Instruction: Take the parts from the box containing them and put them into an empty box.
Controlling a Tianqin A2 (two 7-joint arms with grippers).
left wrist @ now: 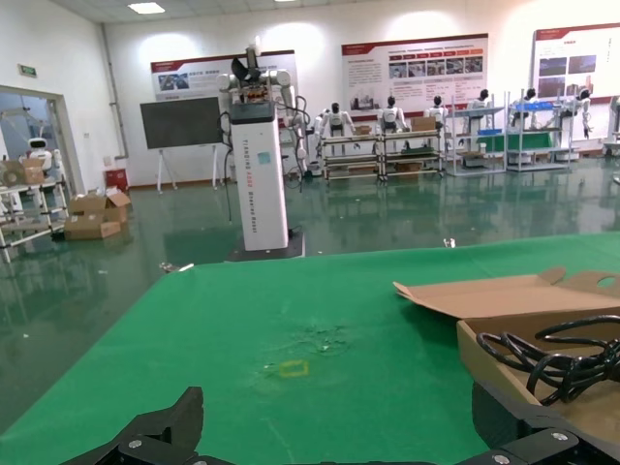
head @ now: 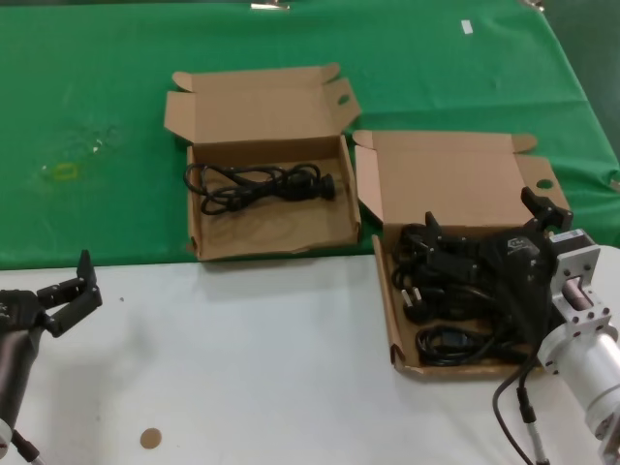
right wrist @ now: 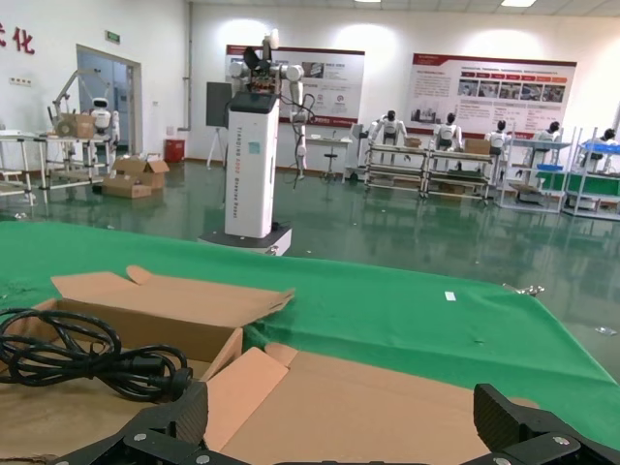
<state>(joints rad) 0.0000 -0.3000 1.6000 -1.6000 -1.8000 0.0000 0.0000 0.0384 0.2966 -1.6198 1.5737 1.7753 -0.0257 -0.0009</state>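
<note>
Parts [head: 448, 295] apparently just beneath open right gripper [head: 489, 231]

Bright, even light from overhead: ceiling panels [left wrist: 147, 8] glow at the top of the left wrist view, and more show in the right wrist view. The polished hall floor [left wrist: 387, 218] mirrors them in soft glare. On the white table [head: 271, 368], the left hand [head: 76, 294] throws only a faint, blurred shadow just beside it. Beyond the right hand [head: 484, 231], the lid of the cord-filled box [head: 455, 179] is flatly lit, while the black cords [head: 446, 291] under that hand merge into one dark mass. The green cloth [head: 97, 97] shows a pale shiny smear. Nearest finger edges in both wrist views look soft.
</note>
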